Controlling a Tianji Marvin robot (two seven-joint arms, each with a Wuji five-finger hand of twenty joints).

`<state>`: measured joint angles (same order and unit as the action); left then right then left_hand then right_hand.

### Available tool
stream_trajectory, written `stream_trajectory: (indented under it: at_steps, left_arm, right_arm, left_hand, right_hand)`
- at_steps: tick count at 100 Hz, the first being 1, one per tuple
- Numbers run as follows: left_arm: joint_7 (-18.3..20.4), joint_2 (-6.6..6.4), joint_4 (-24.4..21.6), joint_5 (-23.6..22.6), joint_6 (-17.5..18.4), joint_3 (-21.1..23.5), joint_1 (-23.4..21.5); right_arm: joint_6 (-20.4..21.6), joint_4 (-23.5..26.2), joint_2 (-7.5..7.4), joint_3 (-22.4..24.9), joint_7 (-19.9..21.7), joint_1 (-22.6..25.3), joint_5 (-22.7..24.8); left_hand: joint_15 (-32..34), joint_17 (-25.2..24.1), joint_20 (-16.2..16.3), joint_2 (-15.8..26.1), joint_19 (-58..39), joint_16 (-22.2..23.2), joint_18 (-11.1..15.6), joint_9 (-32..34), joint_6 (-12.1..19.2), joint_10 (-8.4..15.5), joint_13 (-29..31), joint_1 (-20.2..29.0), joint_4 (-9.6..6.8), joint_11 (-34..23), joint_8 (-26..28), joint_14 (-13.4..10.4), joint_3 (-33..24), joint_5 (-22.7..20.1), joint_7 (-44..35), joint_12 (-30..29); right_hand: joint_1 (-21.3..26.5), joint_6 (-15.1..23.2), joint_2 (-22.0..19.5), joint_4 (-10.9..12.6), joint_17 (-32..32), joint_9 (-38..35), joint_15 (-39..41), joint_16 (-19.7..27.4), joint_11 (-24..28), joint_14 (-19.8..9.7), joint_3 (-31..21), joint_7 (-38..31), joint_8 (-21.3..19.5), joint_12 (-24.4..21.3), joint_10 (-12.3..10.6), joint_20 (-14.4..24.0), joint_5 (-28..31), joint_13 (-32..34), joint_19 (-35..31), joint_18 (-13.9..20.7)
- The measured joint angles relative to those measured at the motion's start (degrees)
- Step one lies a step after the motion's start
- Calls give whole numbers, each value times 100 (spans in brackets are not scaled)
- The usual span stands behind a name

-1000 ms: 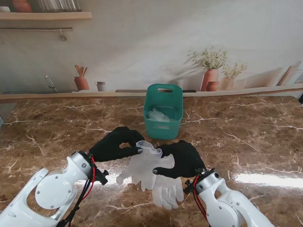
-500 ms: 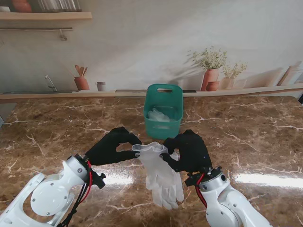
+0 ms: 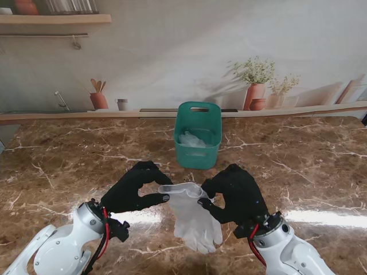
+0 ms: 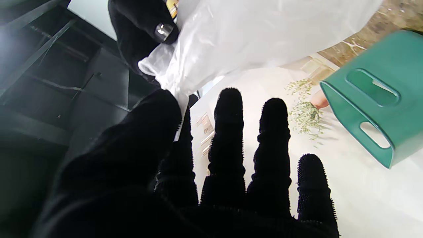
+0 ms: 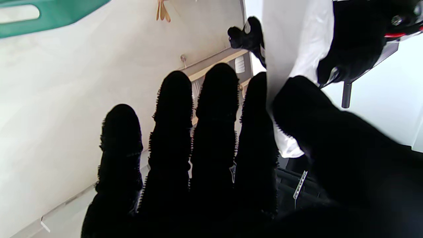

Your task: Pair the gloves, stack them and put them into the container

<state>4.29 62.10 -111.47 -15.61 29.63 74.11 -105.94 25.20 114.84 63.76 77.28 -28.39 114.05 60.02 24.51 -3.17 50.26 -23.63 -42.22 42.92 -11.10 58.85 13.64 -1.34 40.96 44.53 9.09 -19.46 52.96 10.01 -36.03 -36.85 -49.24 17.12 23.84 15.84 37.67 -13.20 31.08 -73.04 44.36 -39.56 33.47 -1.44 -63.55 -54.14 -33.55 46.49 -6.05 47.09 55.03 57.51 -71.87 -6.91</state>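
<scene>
You have the brown marbled table [image 3: 69, 166] under everything, and on it, farther from you than the hands, the green container [image 3: 198, 143], which already shows pale glove material inside. Nearer to you, both black-gloved hands are clamped on one translucent glove [image 3: 192, 215]: your left hand [image 3: 135, 188] pinches one side of the cuff between thumb and forefinger, and your right hand [image 3: 235, 192] pinches the other side the same way, with the remaining fingers of each hand spread out straight. The cuff is stretched between the two pinches, and the glove's fingers trail down toward you. You cannot tell from the stand view whether a second glove lies beneath it, because the film is see-through and the layers blur together. The risk, as you might judge it, lies in those thin pinches: the film is slippery, so pulling the hands apart could tear the cuff or slide it out of one grip, leaving the glove dangling from one hand. If you lower it off line, the pair could end up skewed. Carrying it toward the container, the trailing fingers could catch on the rim and drape outside. No brand, label or readable writing shows on the glove, the container or the hands.
</scene>
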Motion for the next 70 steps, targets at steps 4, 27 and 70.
stream_trajectory:
  at_steps: [4,27,70]
  left_arm:
    - [2,6,-9,97,27,-7,-42]
    - [651,-57,-200,309,31,136,-390]
    - [857,-150,134,426,-415,-178,-357]
  right_arm:
    - [43,80,-2,46,197,79,-67]
    - [158,281,-25,167,716,437,-336]
    - [-116,348,-137,323,2026,526,-763]
  left_hand:
    - [170,50,-38,-22,-105,89,-1,209,-26,-2,172,0,0,-118,0,0,-23,13,-58,-11]
    - [735,272,-159,-22,-646,410,-28,952,-366,-3,721,27,-12,-748,-69,75,-24,157,-279,111]
    - [952,543,-160,62,-1117,478,-228,1091,-655,-3,864,78,-18,-906,-273,209,-50,157,-304,135]
  right_hand:
    - [0,0,1,0,17,-1,0,0,0,0,0,0,-1,0,-1,0,0,0,0,0]
    - [0,-7,6,0,47,-56,0,0,3,0,0,0,-1,0,-1,0,0,67,0,0]
    - [12,-86,6,0,48,-59,0,-5,2,0,0,0,-1,0,-1,0,0,66,0,-9]
